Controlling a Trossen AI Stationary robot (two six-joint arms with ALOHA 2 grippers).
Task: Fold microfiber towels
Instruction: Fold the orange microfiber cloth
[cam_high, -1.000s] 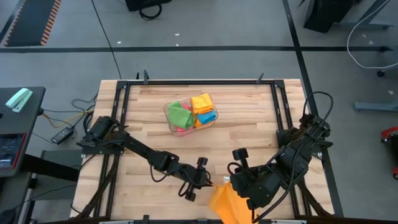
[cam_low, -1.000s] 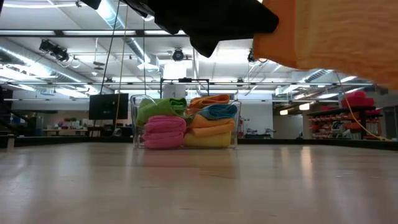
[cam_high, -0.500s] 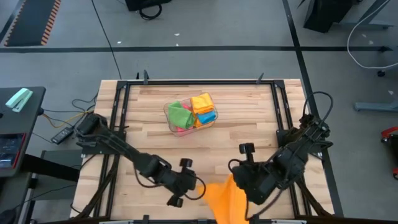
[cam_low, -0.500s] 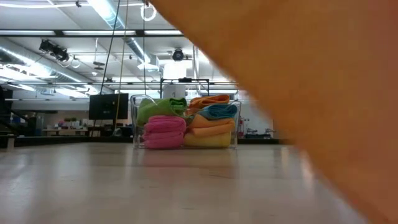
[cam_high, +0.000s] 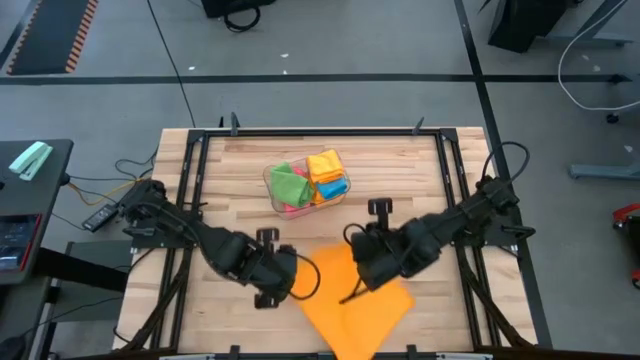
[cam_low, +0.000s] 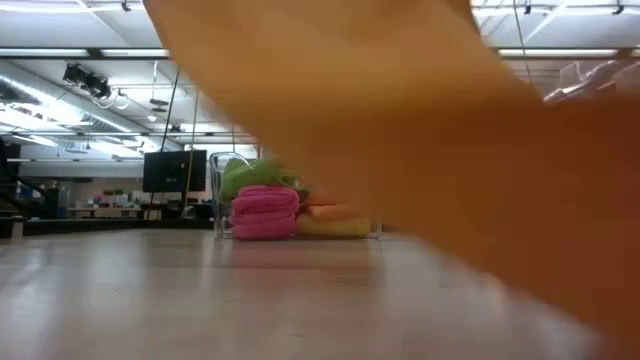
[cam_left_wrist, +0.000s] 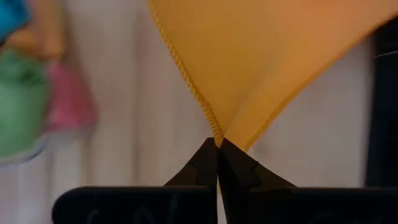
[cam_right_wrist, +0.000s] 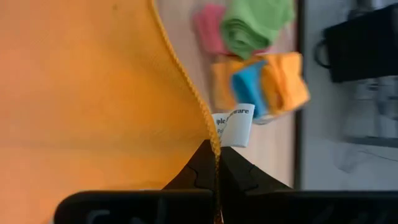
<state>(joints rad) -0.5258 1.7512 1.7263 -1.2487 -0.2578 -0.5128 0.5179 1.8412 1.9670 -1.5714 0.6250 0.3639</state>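
Orange towel (cam_high: 352, 300) got pulled wider and farther onto the table (cam_high: 400, 170) than before. Left gripper (cam_high: 297, 279) clamped onto a corner and right gripper (cam_high: 352, 262) stayed clamped on a corner.

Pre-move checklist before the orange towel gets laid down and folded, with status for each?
1. Left gripper shut on the orange towel at its edge: ok.
2. Right gripper shut on the orange towel's hemmed edge, beside the white label: ok.
3. Towel spread between both grippers, seen from above: ok.
4. Towel lying flat on the table: no; both grippers are holding it up.
5. Clear bin of folded towels stands apart from the spread towel: ok.
6. Wrinkles or doubled corners in the towel: cannot tell.
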